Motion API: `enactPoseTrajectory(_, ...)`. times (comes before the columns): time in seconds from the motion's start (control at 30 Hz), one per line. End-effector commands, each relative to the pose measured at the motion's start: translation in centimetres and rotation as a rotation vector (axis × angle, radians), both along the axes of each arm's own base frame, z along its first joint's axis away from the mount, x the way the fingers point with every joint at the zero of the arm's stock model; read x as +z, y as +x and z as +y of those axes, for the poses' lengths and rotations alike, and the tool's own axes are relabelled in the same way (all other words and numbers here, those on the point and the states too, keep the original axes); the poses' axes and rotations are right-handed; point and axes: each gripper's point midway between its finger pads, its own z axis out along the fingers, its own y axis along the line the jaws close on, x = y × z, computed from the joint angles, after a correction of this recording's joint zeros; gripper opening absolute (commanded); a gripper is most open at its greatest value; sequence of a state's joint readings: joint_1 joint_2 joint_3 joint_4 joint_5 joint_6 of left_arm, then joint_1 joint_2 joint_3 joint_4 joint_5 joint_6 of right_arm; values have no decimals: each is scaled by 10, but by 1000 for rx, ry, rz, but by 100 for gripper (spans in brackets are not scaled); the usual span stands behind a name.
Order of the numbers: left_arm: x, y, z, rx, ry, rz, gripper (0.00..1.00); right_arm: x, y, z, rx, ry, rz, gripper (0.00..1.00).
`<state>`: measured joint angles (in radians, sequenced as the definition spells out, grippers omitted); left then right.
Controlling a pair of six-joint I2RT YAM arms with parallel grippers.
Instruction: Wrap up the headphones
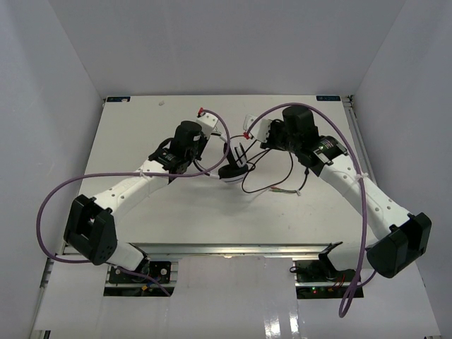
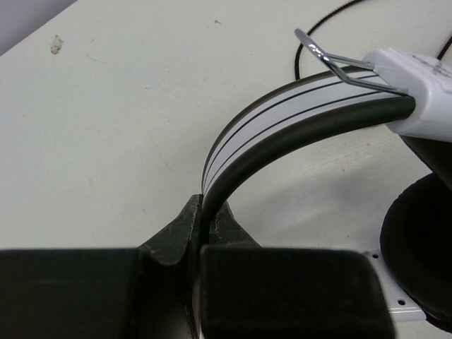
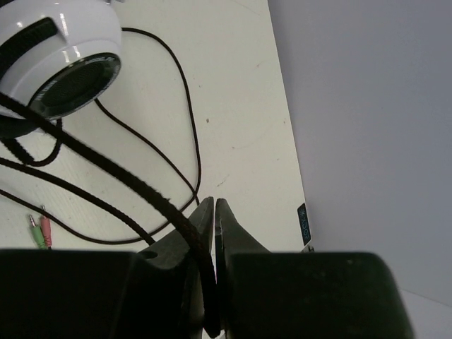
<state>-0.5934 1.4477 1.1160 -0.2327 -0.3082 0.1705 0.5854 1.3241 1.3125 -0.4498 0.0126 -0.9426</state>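
Top: headphones (image 1: 232, 169) sit mid-surface (image 1: 141, 127), between the two arms. Left wrist: left fingers (image 2: 176, 236) are clamped on the white headband (image 2: 282, 113). Right wrist: right fingers (image 3: 236, 236) are pinched tight on the dark cord (image 3: 166, 210), with the ear cup (image 3: 60, 49) at upper left.

On the headphones (image 1: 233, 171), the headband (image 2: 282, 106) is smooth, glossy white plastic with thin black lines, backed by a matt black rubbery strip — a shiny bare metal wire (image 2: 318, 50) enters its white plastic slider (image 2: 417, 99). The ear cup (image 3: 60, 35) shell is glossy white plastic. The cord (image 3: 106, 168) looks braided and matt. The table (image 2: 106, 141) is matt off-white, faintly scuffed.
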Motion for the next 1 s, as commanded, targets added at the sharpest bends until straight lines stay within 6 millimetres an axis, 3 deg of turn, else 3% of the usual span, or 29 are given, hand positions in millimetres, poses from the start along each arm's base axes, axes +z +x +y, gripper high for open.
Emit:
enactPoseTrajectory(0.0,29,-17,-11,-113,-28,-75,0,47,15,3,-21,108,-87,10)
enactPoseTrajectory(0.27,28,-39,-25,-215,-47,-47,0,31,26,19,27,99,-61,14)
enactPoseTrajectory(0.6,39,-63,-48,-318,-170,-4,0,18,25,45,114,317,147,14)
enactPoseTrajectory(0.83,21,-72,-53,-338,-166,49,0,27,18,64,165,464,266,11)
enactPoseTrajectory(0.97,17,-76,-63,-376,-181,78,0,27,23,65,136,489,278,8)
